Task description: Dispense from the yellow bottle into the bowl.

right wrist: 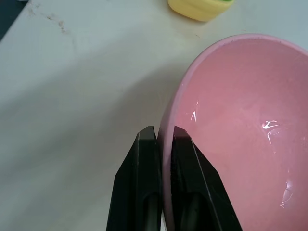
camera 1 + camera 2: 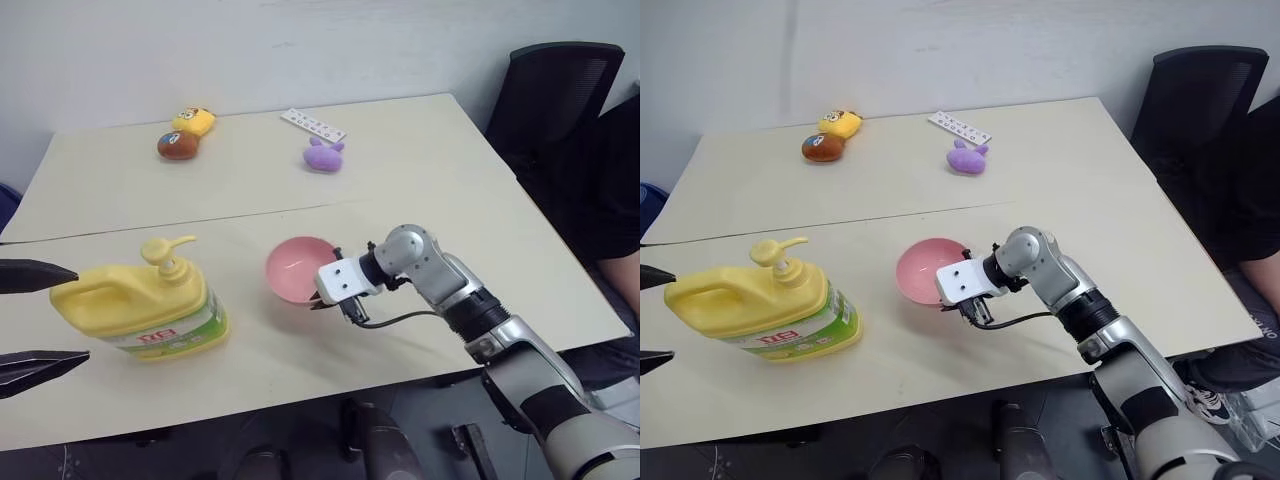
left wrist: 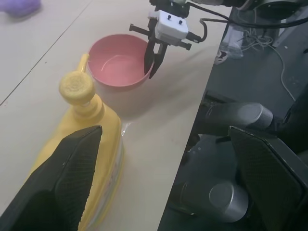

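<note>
The yellow bottle (image 2: pixel 140 308), a squat jug with a pump top and a green-white label, stands on the near left of the table. My left gripper (image 2: pixel 40 320) is open, one black finger on each side of the jug's handle end, touching nothing. In the left wrist view the bottle (image 3: pixel 91 144) sits just beyond that gripper's wide-apart fingers (image 3: pixel 62 183). The pink bowl (image 2: pixel 295 268) is to the right of the bottle, tipped a little toward it. My right gripper (image 1: pixel 164 139) is shut on the bowl's near rim (image 1: pixel 166 120), one finger inside and one outside.
At the far side of the table (image 2: pixel 420 190) lie a yellow and a brown plush toy (image 2: pixel 185 135), a purple toy (image 2: pixel 323 155) and a white strip (image 2: pixel 313 124). A black chair (image 2: pixel 560 90) and a seated person in dark clothes (image 2: pixel 610 190) are at the right edge.
</note>
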Robot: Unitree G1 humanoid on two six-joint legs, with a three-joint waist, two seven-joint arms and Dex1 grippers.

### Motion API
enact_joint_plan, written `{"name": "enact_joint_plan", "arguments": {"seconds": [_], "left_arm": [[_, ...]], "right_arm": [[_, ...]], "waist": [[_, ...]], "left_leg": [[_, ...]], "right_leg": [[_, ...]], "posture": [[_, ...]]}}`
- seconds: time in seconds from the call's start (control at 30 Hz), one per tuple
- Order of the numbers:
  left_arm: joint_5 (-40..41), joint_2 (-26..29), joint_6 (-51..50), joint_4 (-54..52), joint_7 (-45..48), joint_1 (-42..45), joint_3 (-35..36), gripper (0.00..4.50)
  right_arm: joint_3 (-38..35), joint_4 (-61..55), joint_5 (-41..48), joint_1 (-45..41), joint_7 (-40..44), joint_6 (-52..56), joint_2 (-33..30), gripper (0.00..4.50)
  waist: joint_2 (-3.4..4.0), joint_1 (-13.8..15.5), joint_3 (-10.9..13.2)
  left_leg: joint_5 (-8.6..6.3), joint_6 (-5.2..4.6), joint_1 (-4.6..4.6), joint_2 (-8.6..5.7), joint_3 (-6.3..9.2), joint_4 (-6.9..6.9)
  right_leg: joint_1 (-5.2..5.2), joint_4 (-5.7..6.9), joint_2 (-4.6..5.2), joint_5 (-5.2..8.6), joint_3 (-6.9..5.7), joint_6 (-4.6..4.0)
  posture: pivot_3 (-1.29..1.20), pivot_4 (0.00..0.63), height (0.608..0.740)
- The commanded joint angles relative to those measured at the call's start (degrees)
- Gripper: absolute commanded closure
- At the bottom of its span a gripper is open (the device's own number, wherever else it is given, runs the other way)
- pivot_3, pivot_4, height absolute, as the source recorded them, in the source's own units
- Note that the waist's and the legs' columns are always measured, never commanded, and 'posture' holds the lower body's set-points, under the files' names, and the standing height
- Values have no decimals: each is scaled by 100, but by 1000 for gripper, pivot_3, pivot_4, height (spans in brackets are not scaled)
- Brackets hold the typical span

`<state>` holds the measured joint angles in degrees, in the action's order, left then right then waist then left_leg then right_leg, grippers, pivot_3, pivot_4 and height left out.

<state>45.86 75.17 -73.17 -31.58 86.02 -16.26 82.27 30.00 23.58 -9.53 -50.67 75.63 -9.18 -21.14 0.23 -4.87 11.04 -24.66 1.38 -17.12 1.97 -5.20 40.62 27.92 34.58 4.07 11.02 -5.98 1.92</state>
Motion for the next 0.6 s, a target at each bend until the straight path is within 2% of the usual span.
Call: {"name": "enact_joint_plan", "arguments": {"seconds": [0.03, 0.1, 0.13, 0.17, 0.33, 0.5, 0.53, 0.6], "left_arm": [[-95, 46, 81, 21, 417, -107, 347, 32], [-73, 44, 104, 17, 400, -158, 391, 32], [-49, 41, 114, 17, 383, -170, 397, 0], [-27, 36, 127, 17, 371, -183, 396, 0], [13, 3, 243, 110, 294, -196, 328, 0], [-14, -64, 279, 338, 241, -208, 393, 0], [-88, -106, 327, 427, 270, -273, 446, 0], [-274, -228, 468, 585, 346, -472, 576, 0]], "right_arm": [[57, 81, -86, 96, -233, -288, 118, 4500], [112, 150, -163, 167, -297, -427, 113, 4500], [118, 160, -163, 190, -280, -403, 111, 3887], [111, 151, -153, 203, -264, -377, 108, 3684], [-170, -321, 174, 177, 67, 145, -118, 1938], [-873, -1516, 1297, -122, 967, 1982, -803, 242], [-1094, -1659, 1644, -301, 1237, 2459, -1048, 36], [-1358, -1772, 2458, -698, 1601, 3214, -1715, 36]], "waist": [[0, -3, 0], [0, -2, 0], [0, -1, 0], [0, -1, 0], [0, 4, 0], [0, 30, 1], [-1, 32, 1], [8, 41, 9]], "left_leg": [[0, 0, 0, 1, 0, -2], [1, 2, 0, 3, 0, -5], [1, 2, 1, 3, 2, -5], [1, 2, 1, 4, 4, -5], [1, 1, 1, 4, 5, -5], [1, 0, 0, 4, 10, -5], [1, 0, 1, 4, 12, -5], [0, -1, 1, 5, 12, -5]], "right_leg": [[0, 0, 0, 0, 1, -1], [1, -1, -1, 2, 1, -3], [1, -2, -1, 2, 1, -4], [1, -3, -1, 2, 0, -4], [1, -3, -1, 2, 1, -4], [1, -10, -1, 2, -1, -3], [1, -11, -1, 1, -3, -3], [1, -12, -3, 1, -7, -3]], "posture": [[0, 150, 740], [0, 150, 740], [0, 150, 740], [0, 150, 740], [0, 150, 740], [0, 150, 740], [0, 150, 740], [0, 150, 740]]}}
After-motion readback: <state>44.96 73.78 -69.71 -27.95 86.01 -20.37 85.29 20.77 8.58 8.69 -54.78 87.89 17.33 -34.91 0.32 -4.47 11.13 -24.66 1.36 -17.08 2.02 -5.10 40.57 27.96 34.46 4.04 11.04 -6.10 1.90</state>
